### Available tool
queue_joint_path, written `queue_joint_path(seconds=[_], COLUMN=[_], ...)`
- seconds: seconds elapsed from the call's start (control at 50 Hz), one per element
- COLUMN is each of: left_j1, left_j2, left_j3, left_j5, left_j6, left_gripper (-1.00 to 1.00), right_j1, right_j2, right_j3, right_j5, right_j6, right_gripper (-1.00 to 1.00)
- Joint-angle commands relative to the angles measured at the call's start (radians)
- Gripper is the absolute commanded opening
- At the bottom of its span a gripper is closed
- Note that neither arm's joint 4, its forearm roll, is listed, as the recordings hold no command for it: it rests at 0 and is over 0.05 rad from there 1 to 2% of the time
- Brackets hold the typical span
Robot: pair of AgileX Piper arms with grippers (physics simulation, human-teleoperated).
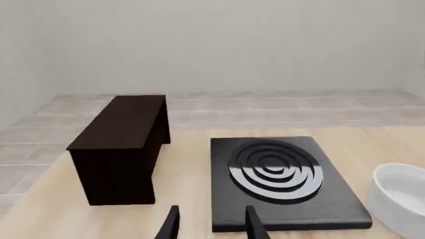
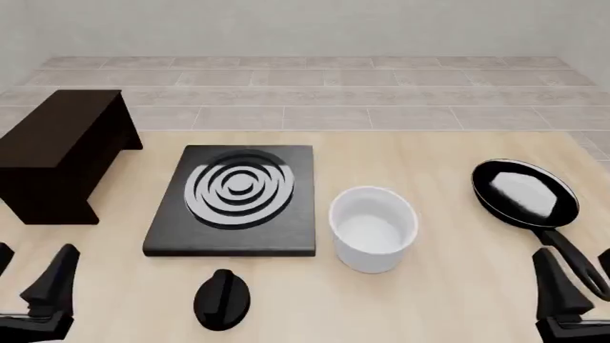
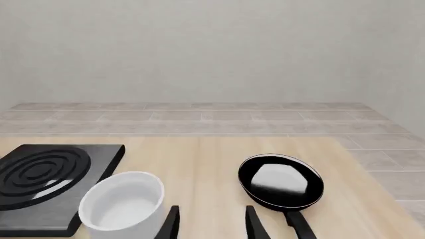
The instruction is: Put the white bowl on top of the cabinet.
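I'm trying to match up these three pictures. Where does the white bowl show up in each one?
Front view: the white bowl stands mid-table, between the stove plate and the frying pan.
Left wrist view: only part of it shows, cut off by the picture's edge, beside the stove plate.
Right wrist view: it stands between stove plate and frying pan.
Shared landmark: the stove plate's silver rings.

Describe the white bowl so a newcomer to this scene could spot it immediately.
Start at the stove plate, the flat black slab with silver rings in the middle of the table. Just to its right, before the black frying pan, stands the white bowl. It is the only deep, tall-sided, plain white thing; its neighbours are black.
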Motion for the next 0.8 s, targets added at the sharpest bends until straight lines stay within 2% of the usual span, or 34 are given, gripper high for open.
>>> queue_joint_path(seconds=[0.02, 0.14, 0.16, 0.18, 0.24, 0.28, 0.32, 0.42, 0.48, 0.54, 0.56, 0.62, 0.66, 0.7, 0.76, 0.8], left_j1=[-0.001, -0.030, -0.038, -0.027, -0.063, -0.075, -0.098, -0.131, -0.182, -0.200, -0.217, -0.265, -0.274, -0.300, -0.334, -0.396], left_j2=[-0.054, -0.053, -0.050, -0.048, -0.055, -0.055, -0.055, -0.055, -0.055, -0.055, -0.055, -0.045, -0.017, 0.041, 0.123, 0.170], left_j3=[0.040, 0.000, -0.005, -0.016, -0.052, -0.081, -0.107, -0.177, -0.209, -0.224, -0.234, -0.265, -0.278, -0.299, -0.322, -0.312], left_j5=[-0.041, -0.004, 0.021, 0.041, 0.036, 0.067, 0.075, 0.143, 0.163, 0.185, 0.187, 0.223, 0.217, 0.186, 0.155, 0.116], left_j6=[-0.003, -0.004, -0.072, -0.104, 0.018, 0.003, 0.055, 0.038, 0.106, 0.109, 0.147, 0.176, 0.163, 0.190, 0.186, 0.266], left_gripper=[1.00, 1.00, 1.00, 1.00, 1.00, 1.00, 1.00, 1.00, 1.00, 1.00, 1.00, 1.00, 1.00, 1.00, 1.00, 1.00], right_j1=[-0.002, -0.002, -0.002, -0.003, -0.005, -0.004, -0.004, -0.004, -0.001, 0.000, -0.001, -0.003, -0.003, -0.003, -0.004, -0.005], right_j2=[0.010, 0.003, 0.002, 0.001, 0.000, -0.001, -0.001, -0.002, -0.001, -0.002, -0.002, -0.002, -0.002, -0.002, -0.002, -0.002], right_j3=[0.000, 0.000, 0.000, 0.000, 0.000, 0.000, 0.000, 0.000, 0.000, 0.000, 0.000, 0.000, 0.000, 0.000, 0.000, 0.000], right_j5=[-0.004, 0.004, 0.004, 0.004, 0.003, -0.003, -0.003, -0.002, -0.004, -0.006, -0.006, -0.007, -0.007, -0.006, -0.007, -0.008], right_j6=[0.003, 0.004, 0.004, 0.004, 0.008, 0.010, 0.011, 0.012, 0.009, 0.009, 0.009, 0.009, 0.009, 0.009, 0.009, 0.009], right_gripper=[1.00, 1.00, 1.00, 1.00, 1.00, 1.00, 1.00, 1.00, 1.00, 1.00, 1.00, 1.00, 1.00, 1.00, 1.00, 1.00])
